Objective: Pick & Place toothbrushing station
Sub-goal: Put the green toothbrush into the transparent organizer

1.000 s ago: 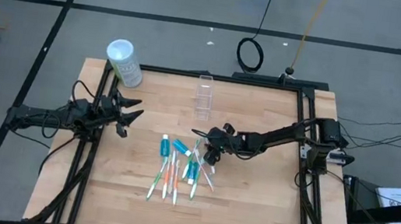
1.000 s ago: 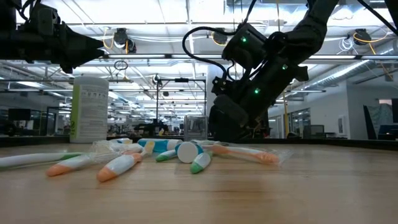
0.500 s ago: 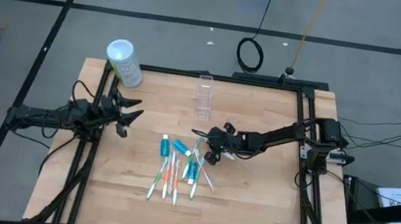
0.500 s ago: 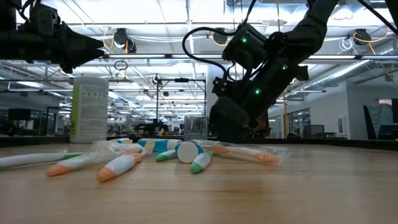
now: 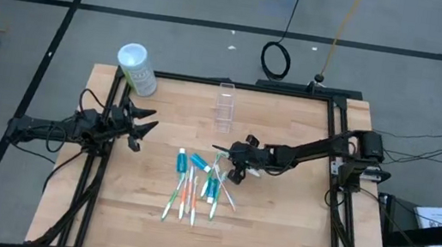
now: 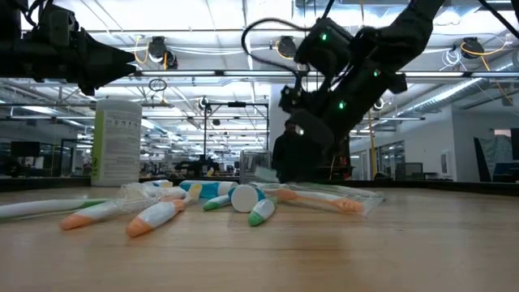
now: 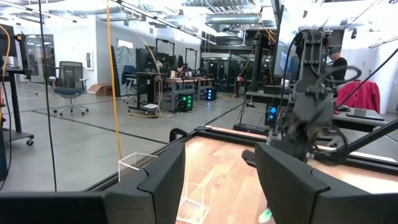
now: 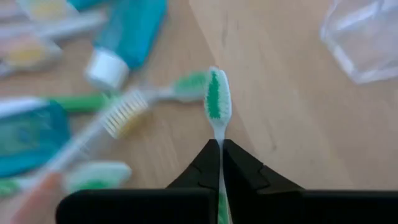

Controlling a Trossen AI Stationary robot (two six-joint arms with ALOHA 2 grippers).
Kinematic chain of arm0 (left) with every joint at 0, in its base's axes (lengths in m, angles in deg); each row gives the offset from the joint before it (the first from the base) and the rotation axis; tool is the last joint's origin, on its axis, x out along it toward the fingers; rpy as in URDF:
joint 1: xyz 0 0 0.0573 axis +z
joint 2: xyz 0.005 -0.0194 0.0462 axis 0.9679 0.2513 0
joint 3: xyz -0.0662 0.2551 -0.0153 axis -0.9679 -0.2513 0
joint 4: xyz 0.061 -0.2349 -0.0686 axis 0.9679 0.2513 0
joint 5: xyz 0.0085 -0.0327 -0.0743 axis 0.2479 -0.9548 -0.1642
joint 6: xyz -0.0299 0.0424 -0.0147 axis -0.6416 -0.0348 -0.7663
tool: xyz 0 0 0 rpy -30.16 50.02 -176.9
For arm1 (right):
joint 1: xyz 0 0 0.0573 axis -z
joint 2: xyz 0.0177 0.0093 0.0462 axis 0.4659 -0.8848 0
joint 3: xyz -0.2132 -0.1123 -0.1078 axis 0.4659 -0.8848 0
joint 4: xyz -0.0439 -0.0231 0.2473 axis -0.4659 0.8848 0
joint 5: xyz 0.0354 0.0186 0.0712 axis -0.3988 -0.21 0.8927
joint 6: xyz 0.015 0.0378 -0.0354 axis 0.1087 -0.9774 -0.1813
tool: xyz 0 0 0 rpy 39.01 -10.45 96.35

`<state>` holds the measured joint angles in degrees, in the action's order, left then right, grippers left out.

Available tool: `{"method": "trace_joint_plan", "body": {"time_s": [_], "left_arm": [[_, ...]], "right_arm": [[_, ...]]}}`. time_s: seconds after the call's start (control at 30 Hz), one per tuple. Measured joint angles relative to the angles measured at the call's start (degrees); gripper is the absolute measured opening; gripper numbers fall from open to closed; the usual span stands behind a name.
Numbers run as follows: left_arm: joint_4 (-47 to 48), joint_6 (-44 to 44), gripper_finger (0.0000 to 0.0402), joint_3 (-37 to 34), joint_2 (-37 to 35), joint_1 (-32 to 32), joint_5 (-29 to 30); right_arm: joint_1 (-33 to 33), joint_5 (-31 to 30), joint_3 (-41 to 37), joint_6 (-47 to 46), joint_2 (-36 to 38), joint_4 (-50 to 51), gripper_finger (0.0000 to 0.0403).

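Observation:
A white toothbrush with green bristles (image 8: 215, 99) sticks out past the fingertips of my right gripper (image 8: 219, 148), which is shut on it. That gripper (image 5: 233, 170) hangs over the right side of a pile of toothbrushes and blue toothpaste tubes (image 5: 193, 182) lying flat mid-table. The clear plastic cup (image 5: 224, 107) sits on the table beyond the pile, near the far edge. My left gripper (image 5: 141, 126) waits open at the table's left side, off the table and touching nothing. My right gripper pinches the toothbrush's thin neck (image 8: 219, 132), just behind the bristle head, between its two fingertips. The fingers slant down from the table's right side, and the brush runs along them, head forward. The handle is partly hidden behind the fingers.
A white cylindrical canister with green print (image 5: 137, 69) stands at the table's far left corner. A black frame (image 5: 333, 139) borders the wooden table. Bare wood lies in front of the pile toward the near edge and at the right.
My right gripper has risen a little above the pile, as the low view shows, carrying the green toothbrush's head up with it. The rest of the pile has stayed where it was.

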<state>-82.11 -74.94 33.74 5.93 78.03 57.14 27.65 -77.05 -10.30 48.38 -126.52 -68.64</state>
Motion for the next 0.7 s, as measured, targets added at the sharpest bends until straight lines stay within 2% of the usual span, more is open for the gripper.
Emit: {"method": "trace_joint_plan", "body": {"time_s": [0.3, 0.53, 0.7], "left_arm": [[0.0, 0.0, 0.0200, 0.0, 0.0, 0.0, 0.0], [0.0, 0.0, 0.0200, 0.0, 0.0, 0.0, 0.0], [0.0, 0.0, 0.0200, 0.0, 0.0, 0.0, 0.0]], "right_arm": [[0.0, -0.9, 0.1, 3.6, 6.3, -1.0, 0.0002], [0.0, 0.3, -0.9, 5.2, 7.6, -3.3, 0.0002], [0.1, 0.0, -2.6, 8.4, 7.4, 0.5, 0.0012]]}}
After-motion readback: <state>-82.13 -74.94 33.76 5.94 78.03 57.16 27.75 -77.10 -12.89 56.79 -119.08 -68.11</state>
